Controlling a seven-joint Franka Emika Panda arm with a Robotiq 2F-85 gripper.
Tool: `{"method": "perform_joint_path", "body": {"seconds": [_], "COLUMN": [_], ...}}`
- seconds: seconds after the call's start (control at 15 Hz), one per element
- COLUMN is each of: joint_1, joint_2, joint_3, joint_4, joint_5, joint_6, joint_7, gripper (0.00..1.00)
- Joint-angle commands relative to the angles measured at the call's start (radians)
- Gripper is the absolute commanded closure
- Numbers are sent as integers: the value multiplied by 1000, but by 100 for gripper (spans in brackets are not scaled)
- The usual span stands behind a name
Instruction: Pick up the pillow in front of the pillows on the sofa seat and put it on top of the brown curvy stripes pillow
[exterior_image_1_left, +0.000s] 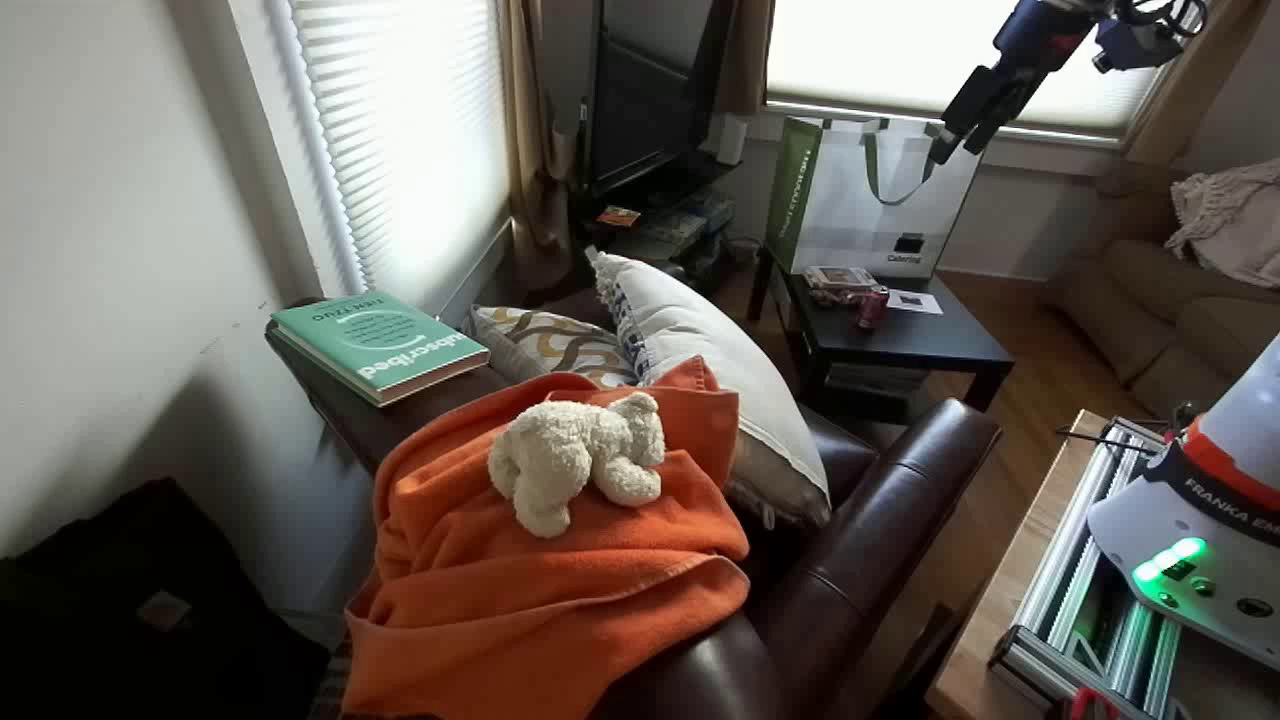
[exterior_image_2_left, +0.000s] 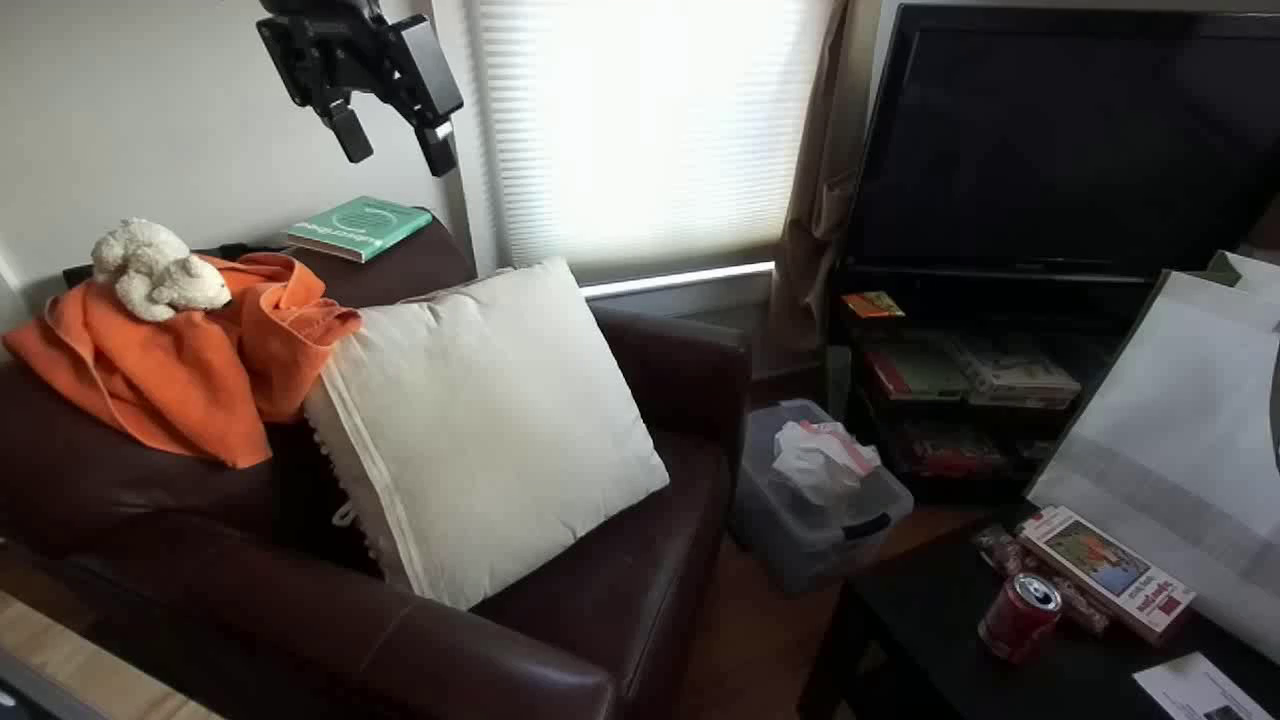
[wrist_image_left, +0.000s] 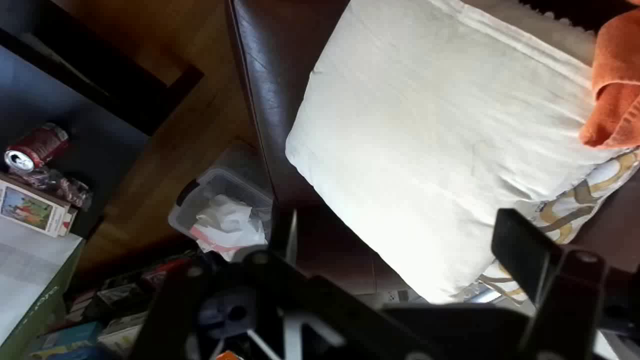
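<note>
While in an exterior view the cream pillow (exterior_image_1_left: 715, 320) shows blue patterning beside the wavy-striped pillow (exterior_image_1_left: 555, 345), in an exterior view it leans, plain-faced, on the glossy leather sofa seat (exterior_image_2_left: 620, 560), the gripper (exterior_image_2_left: 397, 158) gaping upper left; the wrist view bares wavy stripes, right.

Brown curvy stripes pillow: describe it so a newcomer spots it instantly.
Find the dark leather sofa with the orange blanket over it. In an exterior view, the brown curvy stripes pillow shows between the green book and the big cream pillow. Wavy brown and grey stripes set it apart from that neighbour's plain cream face.
</note>
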Motion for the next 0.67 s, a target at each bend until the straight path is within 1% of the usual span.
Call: {"method": "perform_joint_path", "body": {"seconds": [0.0,0.33,0.4,0.47,0.6], "joint_1": [0,0,4,-4,5], "joint_2": [0,0,15,42,128], "joint_3": [0,0,8,25,53], "joint_4": [1,1,4,11,43], "joint_5": [0,0,31,62,120], "joint_6": [-2,-2,17,58,118], "joint_7": [0,0,47,121,225], "gripper": [0,0,0,0,0]}}
